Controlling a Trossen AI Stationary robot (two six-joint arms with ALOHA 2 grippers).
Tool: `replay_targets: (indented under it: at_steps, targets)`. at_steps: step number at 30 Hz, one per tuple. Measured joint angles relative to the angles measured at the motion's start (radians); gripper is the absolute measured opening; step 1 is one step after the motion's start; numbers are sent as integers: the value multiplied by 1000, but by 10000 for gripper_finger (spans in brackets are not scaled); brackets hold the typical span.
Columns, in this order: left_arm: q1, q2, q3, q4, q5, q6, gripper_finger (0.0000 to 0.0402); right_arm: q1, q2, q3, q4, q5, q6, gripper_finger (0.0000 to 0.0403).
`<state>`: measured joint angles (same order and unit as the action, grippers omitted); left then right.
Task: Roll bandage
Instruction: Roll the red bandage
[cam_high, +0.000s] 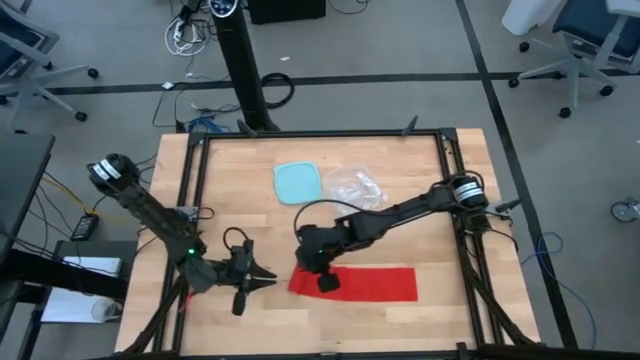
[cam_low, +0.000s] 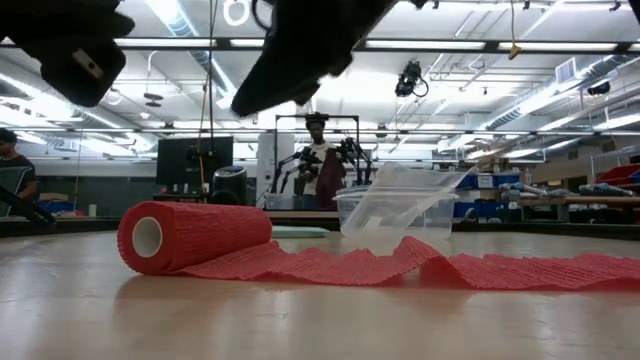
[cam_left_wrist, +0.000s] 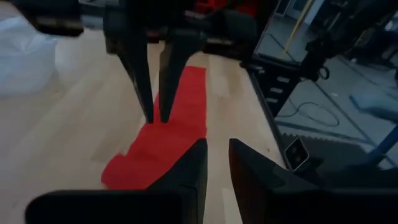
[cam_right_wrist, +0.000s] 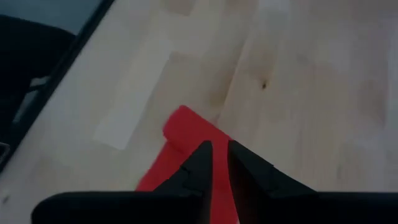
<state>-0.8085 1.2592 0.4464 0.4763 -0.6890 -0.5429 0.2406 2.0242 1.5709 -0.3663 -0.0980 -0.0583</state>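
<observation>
Bandage: I see the bandage (cam_high: 365, 283) lying flat as a bright red strip on the wooden desk (cam_high: 230, 190), near the front edge and a little right of the middle. Its left end is wound into a small roll (cam_low: 190, 236), which rests on the desk in the low view, with the loose, wrinkled strip trailing off to the right.

Right claw: My right gripper (cam_high: 327, 283) is over the rolled left end of the bandage, the arm reaching in from the desk's right edge. In the right wrist view its fingers (cam_right_wrist: 200, 163) stand nearly together with only a thin gap, and the red roll shows just past their tips. I cannot tell whether they touch the fabric; I see nothing pinched between them.

Left claw: My left gripper (cam_high: 262, 276) sits near the front-left part of the desk, just left of the bandage and apart from it. Its fingers (cam_left_wrist: 194, 167) are a narrow gap apart and hold nothing.

Container: A light-blue square container (cam_high: 298, 182) lies toward the back edge, about mid-desk.

Tub: A clear plastic tub stands just right of the container.

Room: I see a person (cam_low: 320, 165) standing well behind the desk in the low view.
</observation>
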Motion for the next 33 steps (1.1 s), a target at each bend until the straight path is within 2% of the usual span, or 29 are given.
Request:
replay_targets:
  at_steps: [4,15,33]
  targets:
    - [0,1,4,-56,-2,-38,72,12,21,1,12,-1,-3,50]
    - [2,11,5,-53,1,-42,72,13,103,-1,68,-16,-15,50]
    - [4,11,5,-53,-7,-48,72,-7,103,-1,84,22,-109,50]
